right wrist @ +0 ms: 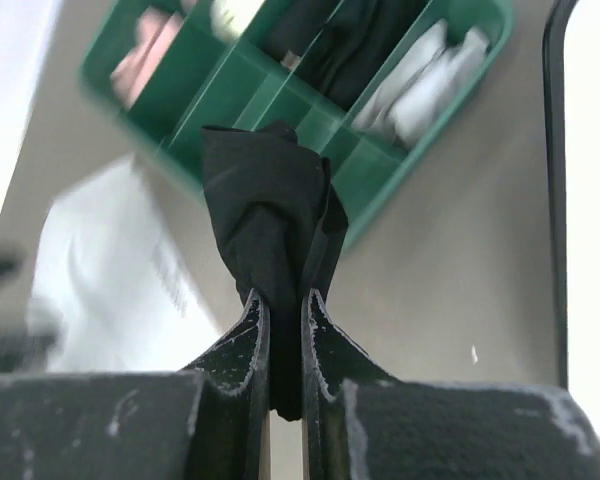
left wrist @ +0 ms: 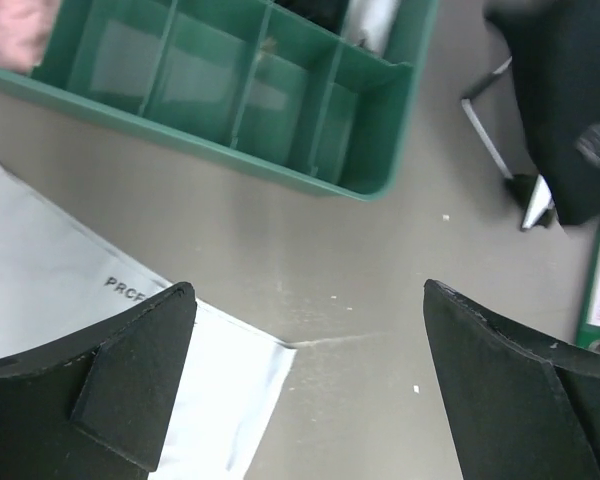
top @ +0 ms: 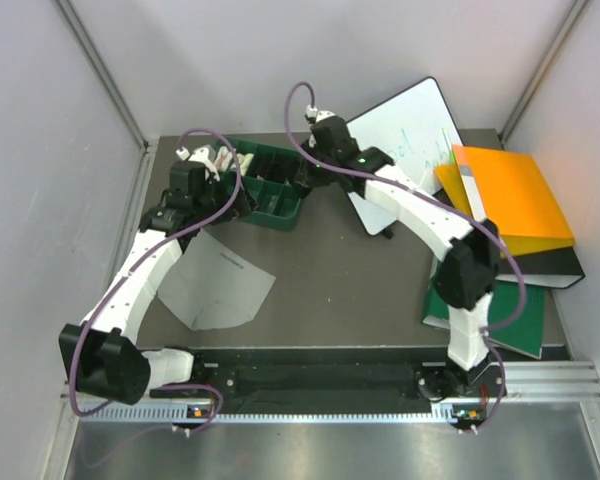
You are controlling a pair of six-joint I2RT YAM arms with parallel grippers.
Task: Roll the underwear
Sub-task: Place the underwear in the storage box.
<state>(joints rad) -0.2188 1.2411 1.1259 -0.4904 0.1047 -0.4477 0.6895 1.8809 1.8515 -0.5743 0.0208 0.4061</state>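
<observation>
The black underwear (right wrist: 268, 200) hangs bunched from my right gripper (right wrist: 285, 296), which is shut on it just in front of the green tray's right end. The light grey underwear (top: 220, 285) lies flat on the table at the left, with small dark lettering near one edge. In the left wrist view its corner (left wrist: 230, 380) lies below the gap between the fingers. My left gripper (left wrist: 307, 290) stands wide open above the table in front of the tray, with nothing between its fingers.
The green divided tray (top: 280, 213) at the back holds white (right wrist: 420, 85), pink (right wrist: 145, 55) and black cloth rolls. A whiteboard (top: 410, 130), an orange binder (top: 515, 200) and a green folder (top: 515, 320) lie at the right.
</observation>
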